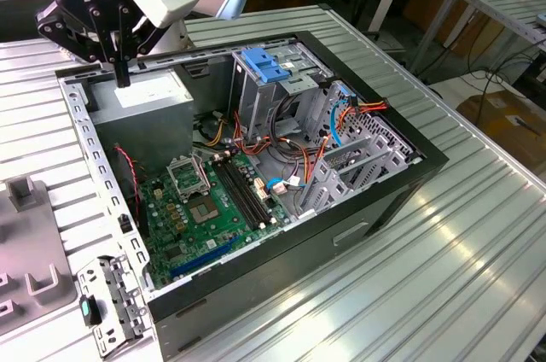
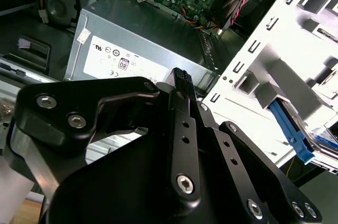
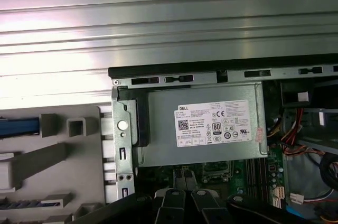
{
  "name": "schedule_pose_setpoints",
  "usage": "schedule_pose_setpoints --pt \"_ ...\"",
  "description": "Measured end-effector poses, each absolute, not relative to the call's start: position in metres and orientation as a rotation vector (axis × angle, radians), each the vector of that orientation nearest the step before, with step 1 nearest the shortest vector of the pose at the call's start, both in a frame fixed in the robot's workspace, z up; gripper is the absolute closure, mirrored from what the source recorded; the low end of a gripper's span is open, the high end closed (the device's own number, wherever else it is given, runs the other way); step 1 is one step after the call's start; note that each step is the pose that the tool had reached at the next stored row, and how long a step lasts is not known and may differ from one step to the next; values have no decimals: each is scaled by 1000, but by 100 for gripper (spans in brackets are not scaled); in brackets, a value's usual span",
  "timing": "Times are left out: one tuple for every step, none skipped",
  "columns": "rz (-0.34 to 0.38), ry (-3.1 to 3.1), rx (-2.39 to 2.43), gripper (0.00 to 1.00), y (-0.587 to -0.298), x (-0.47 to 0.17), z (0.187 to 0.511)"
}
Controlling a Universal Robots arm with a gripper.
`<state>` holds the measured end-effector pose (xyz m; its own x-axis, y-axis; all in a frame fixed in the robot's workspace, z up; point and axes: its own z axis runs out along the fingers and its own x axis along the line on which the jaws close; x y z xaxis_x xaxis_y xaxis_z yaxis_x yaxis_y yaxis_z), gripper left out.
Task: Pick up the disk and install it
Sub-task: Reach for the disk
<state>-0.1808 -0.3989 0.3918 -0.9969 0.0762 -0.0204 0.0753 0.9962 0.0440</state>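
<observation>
The gripper hangs just above the power supply, close to the edge by the case wall. Its fingers are pinched narrow, with nothing between them. The disk lies in a holder outside the case, across that wall from the power supply, with one blue rail showing. Bare ribbed table lies beyond the case rim behind the power supply.

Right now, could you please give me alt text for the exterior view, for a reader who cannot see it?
The arm's shut pincer hangs over the grey power supply in a corner of an open computer case on a ribbed metal table. Inside lie a green motherboard and a blue-topped drive cage.
</observation>
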Motion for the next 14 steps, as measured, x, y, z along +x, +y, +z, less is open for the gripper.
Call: schedule_pose_setpoints --pt "67 3117 118 89 -399 -181 392" --pt "67 3117 118 89 -399 -182 392" --pt "67 3117 118 89 -399 -182 392" --pt "67 3117 118 89 -399 -183 392" --pt "67 3117 118 89 -399 -183 392" --pt "67 3117 118 89 -399 -183 392" --pt "67 3117 118 89 -399 -184 392" --pt "68 3117 118 89 -399 -184 392" --pt "67 3117 118 89 -399 -185 392" --pt "68 3117 118 89 -399 -185 392" --pt "67 3117 118 89 -399 -186 392" --pt "67 3117 118 89 -399 -187 392" --pt "68 3117 118 89 -399 -187 392" --pt "68 3117 118 89 -399 -188 392"
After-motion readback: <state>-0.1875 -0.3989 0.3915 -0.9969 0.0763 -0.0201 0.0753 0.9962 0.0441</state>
